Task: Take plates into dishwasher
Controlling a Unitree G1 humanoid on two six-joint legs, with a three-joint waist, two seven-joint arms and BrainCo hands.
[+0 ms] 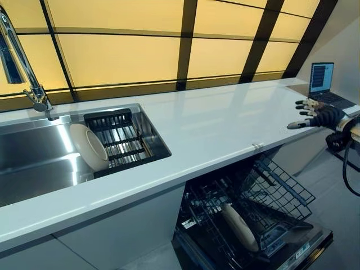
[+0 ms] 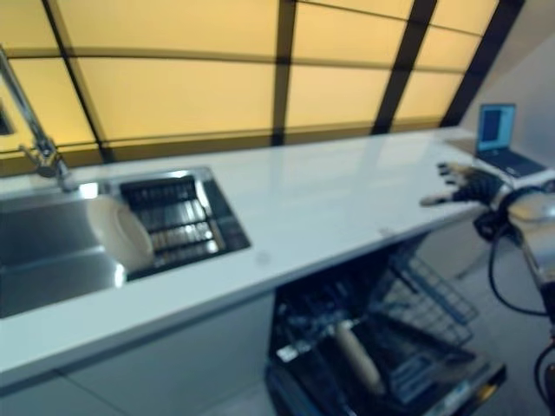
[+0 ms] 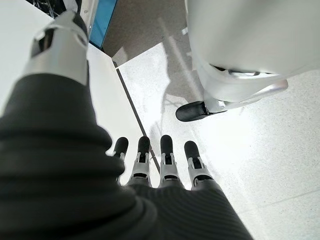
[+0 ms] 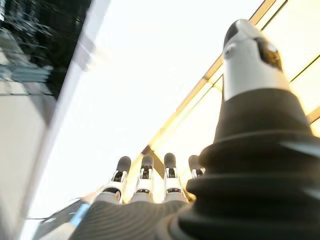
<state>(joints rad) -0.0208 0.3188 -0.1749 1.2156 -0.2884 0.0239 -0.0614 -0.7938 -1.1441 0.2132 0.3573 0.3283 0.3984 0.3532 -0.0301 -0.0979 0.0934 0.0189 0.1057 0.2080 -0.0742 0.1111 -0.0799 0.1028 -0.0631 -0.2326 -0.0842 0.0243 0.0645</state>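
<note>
With one plate (image 1: 239, 226) already standing in the open dishwasher's lower rack (image 1: 281, 197), the right hand (image 1: 315, 114), fingers spread and empty, is hovering over the tabletop (image 1: 214, 124) above the dishwasher, well apart from the remaining plate (image 1: 88, 147) leaning in the sink (image 1: 34, 157), while the left hand (image 3: 165, 160), fingers straight, is hanging idle.
</note>
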